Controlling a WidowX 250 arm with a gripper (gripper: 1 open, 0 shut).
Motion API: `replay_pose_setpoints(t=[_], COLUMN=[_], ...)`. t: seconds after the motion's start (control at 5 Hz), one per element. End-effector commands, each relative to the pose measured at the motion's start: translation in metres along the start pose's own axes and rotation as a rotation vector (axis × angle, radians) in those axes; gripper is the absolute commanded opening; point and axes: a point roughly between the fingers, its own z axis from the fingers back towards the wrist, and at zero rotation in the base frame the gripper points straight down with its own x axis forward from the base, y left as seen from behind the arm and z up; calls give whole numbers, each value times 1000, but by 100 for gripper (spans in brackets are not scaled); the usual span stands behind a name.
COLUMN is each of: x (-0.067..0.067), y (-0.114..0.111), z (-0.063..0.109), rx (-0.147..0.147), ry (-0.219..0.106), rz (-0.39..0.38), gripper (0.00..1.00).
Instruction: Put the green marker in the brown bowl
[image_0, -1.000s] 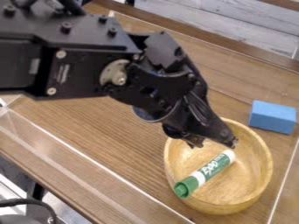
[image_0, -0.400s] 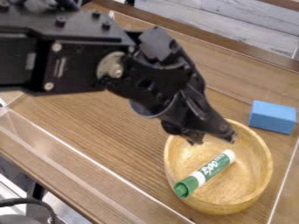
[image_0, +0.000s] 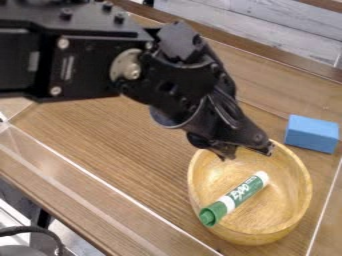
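Observation:
The green marker (image_0: 235, 196) lies loose inside the brown bowl (image_0: 297, 208), white barrel slanting up to the right and green cap at the lower left. My gripper (image_0: 247, 150) hangs just above the bowl's far rim, above and apart from the marker. Its dark fingers are pressed together, shut, with nothing between them. The bulky black arm (image_0: 120, 65) fills the upper left of the view.
A small blue block (image_0: 313, 133) sits on the wooden table right of the gripper, just beyond the bowl. A clear plastic barrier edge (image_0: 67, 165) runs diagonally across the lower left. A pale ledge crosses the back.
The gripper has lifted slightly and shifted right over the bowl's far rim. The marker stays where it lay in the bowl.

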Motion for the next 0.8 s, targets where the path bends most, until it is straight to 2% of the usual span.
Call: replay_pose_setpoints(t=[0.0, 0.4, 0.6], x=[19, 22, 21], y=[-5, -5, -4], z=[5, 2, 2], rx=[-18, -28, -28], ry=[-57, -76, -74], rz=[11, 26, 34], gripper=[0, 0, 100])
